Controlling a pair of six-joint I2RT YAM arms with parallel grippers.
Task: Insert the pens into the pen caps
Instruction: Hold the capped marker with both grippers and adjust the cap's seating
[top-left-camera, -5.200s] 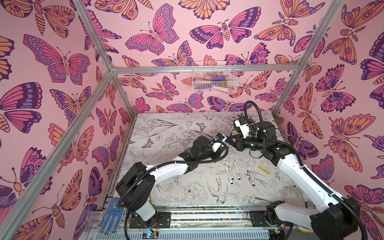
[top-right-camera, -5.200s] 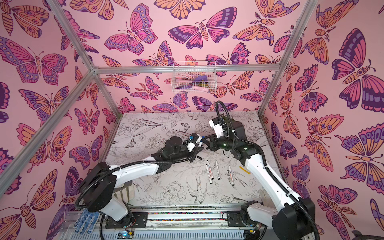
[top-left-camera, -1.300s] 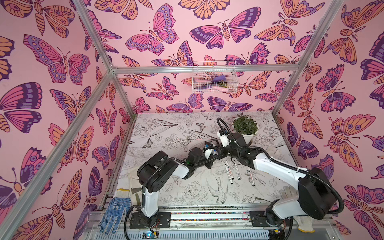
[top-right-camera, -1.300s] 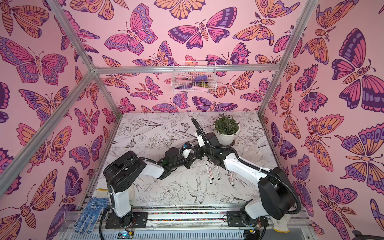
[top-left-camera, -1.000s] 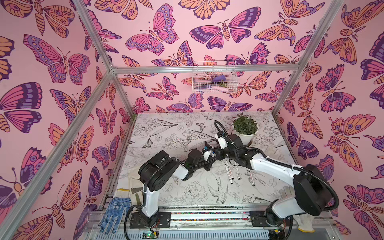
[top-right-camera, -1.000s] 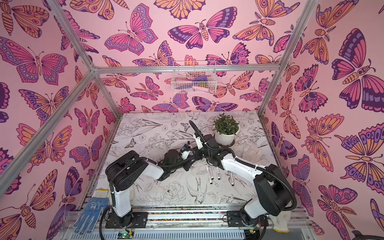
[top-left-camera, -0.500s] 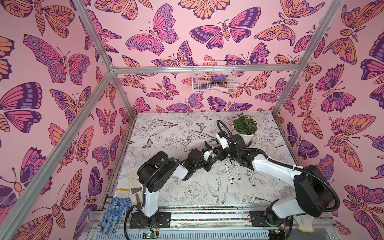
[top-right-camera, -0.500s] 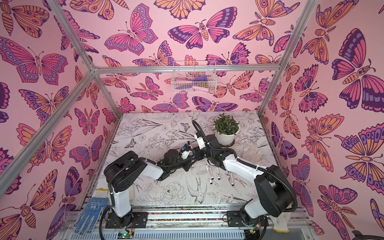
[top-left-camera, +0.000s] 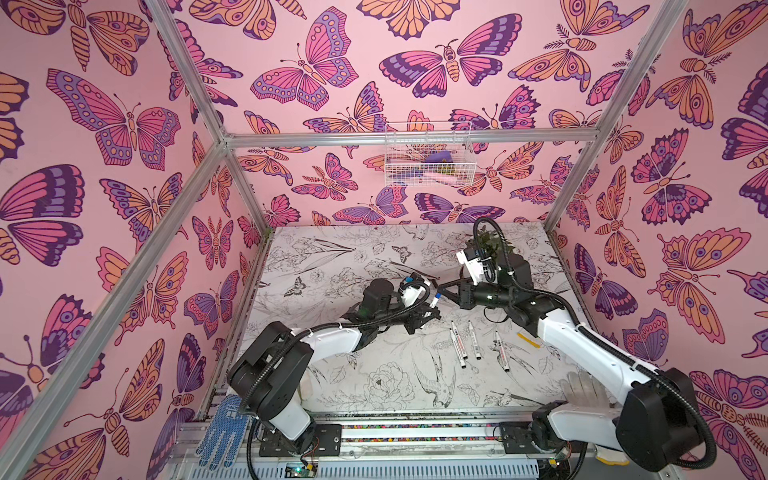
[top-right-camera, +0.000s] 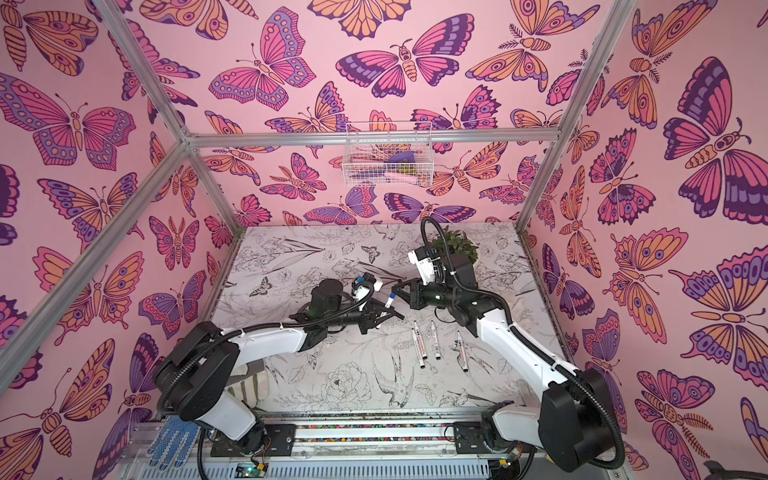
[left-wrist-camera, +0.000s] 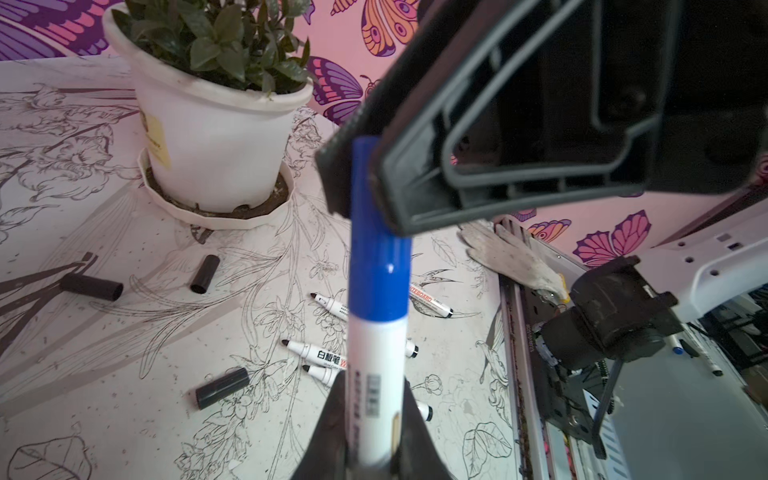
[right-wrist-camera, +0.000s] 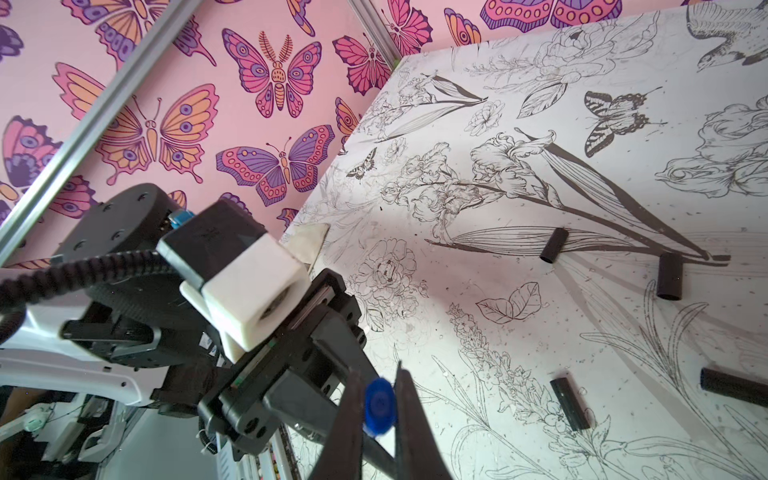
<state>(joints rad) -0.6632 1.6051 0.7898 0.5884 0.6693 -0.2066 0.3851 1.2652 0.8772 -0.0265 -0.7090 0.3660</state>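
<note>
Both arms reach low over the middle of the table (top-left-camera: 353, 374), wrists facing each other. The left gripper (left-wrist-camera: 374, 386) is clamped on a pen (left-wrist-camera: 376, 374) by its white barrel. The right gripper (right-wrist-camera: 377, 374) pinches the blue cap (left-wrist-camera: 379, 266), which sits on that pen's end, held in the air. Other pens (top-left-camera: 457, 344) and black caps (right-wrist-camera: 553, 245) lie loose on the table.

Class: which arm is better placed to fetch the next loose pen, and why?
Likely the right arm: the loose pens lie beside it, while the left gripper holds the blue-capped pen by its barrel.
</note>
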